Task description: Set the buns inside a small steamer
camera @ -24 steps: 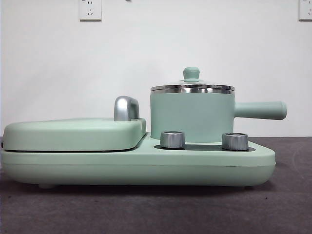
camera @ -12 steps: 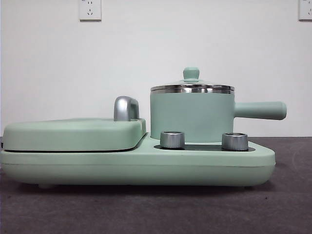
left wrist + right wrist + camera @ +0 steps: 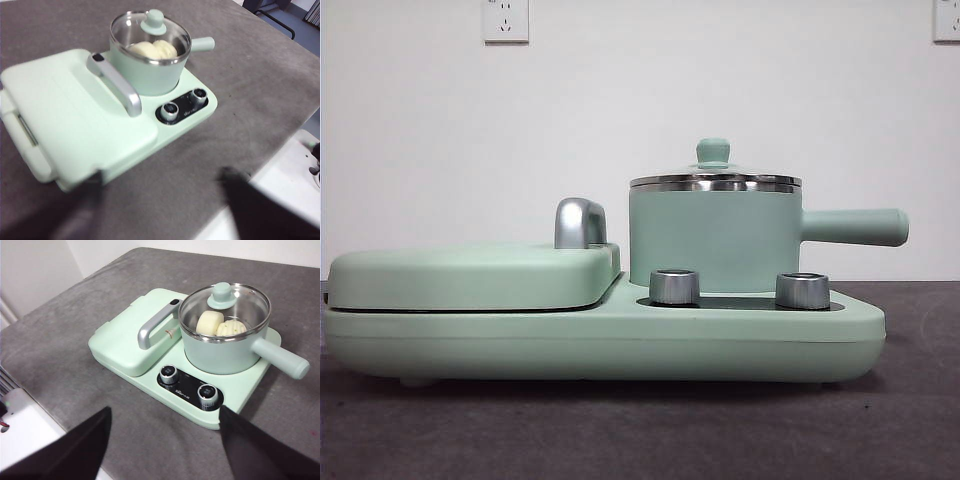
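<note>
Both buns already sit inside the small steamer, upper right of the right wrist frame, under its glass lid; the task looks finished, so the next move is probably only to keep clear. The left gripper and right gripper hang wide and empty over bare table near its edge, well apart from the cooker

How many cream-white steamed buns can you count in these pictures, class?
2: a smooth rounded cream-white bun and a ridged shell-shaped bun lie side by side inside the mint-green lidded steamer pot.
</note>
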Controlling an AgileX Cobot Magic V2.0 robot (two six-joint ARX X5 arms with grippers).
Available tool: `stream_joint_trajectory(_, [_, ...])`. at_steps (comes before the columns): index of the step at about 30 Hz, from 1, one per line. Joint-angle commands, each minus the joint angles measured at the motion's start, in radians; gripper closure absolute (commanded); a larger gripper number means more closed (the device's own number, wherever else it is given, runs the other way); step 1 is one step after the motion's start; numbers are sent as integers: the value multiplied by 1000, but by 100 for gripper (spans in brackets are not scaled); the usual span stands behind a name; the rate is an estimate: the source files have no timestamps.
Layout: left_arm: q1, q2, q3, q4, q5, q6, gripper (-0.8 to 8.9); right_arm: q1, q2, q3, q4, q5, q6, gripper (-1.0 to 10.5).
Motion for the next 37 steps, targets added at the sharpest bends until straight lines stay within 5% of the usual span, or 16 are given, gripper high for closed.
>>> stream_joint_trajectory(1, [-6,-23,-2,-8,-13,-19,792,5,5,11,10,-23,-11,926])
stream_joint_trajectory(18, [-2,-40,-8,19,-22,-35,807,5,4,11,33,-27,-11,932])
stream_joint_trajectory(24, [155,-73,-140,147,-9,-33,807,5,4,11,33,-27,-11,932])
stream_joint_trajectory(31, [434,-238,-470,471,-10,-5,807,5,4,11,33,-27,-11,932])
stream_joint_trajectory(37, [573,-388,-786,762,-24,4,807,5,4,11,33,-27,-11,932])
